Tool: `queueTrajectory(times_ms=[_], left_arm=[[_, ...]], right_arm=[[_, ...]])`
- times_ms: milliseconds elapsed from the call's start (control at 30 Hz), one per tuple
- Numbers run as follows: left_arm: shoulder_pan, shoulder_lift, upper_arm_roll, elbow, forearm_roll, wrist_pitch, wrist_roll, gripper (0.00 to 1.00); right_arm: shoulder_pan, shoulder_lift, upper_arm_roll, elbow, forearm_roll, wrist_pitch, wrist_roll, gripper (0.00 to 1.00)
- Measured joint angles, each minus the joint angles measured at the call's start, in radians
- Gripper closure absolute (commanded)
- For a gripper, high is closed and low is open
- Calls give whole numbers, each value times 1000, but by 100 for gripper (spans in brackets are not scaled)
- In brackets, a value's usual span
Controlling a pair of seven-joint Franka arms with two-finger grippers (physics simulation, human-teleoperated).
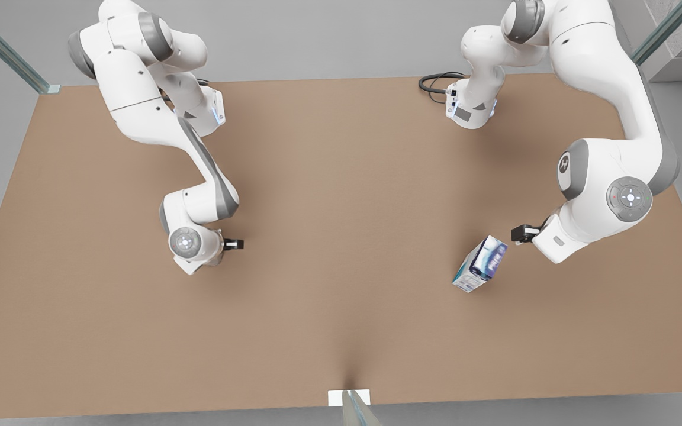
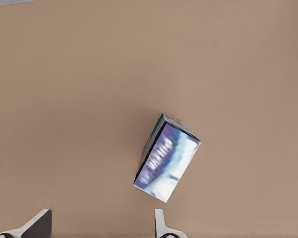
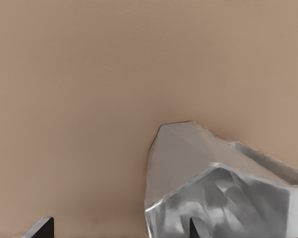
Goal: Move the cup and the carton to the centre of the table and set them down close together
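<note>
Left gripper (image 1: 522, 233) sits just beside the carton (image 1: 481, 264), at the carton's 2 o'clock in the front view, fingers (image 2: 161, 225) spread apart, nothing between them. Carton stands on the table (image 1: 341, 331), toward 4 o'clock of table centre.

Right gripper (image 1: 235, 244) is at about 9 o'clock of centre, fingers (image 3: 39, 227) apart; the cup (image 3: 223, 188) lies right under it, one finger in front of it.

Risks: carton is skewed to the fingers, so closing could twist or topple it. Cup is faceted; pads may slip off a slanted face.

Count: one carton, one cup, two grippers.
</note>
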Motion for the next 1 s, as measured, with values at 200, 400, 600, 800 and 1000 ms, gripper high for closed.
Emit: queueTrajectory(times_ms=[200,400,600,800,1000], left_arm=[[0,3,0,0,0,0,2,0],[0,9,0,1,-6,0,3,0],[-2,-5,0,4,-6,0,5,0],[0,-2,0,3,-6,12,8,0],[0,0,0,3,-6,12,9,0]], right_arm=[[-1,12,-5,-4,0,23,0,9],[-1,19,-6,-2,0,22,0,65],[-10,6,-7,1,0,8,-5,79],[-10,7,-8,5,0,7,0,79],[-10,3,-25,10,4,-3,-4,79]])
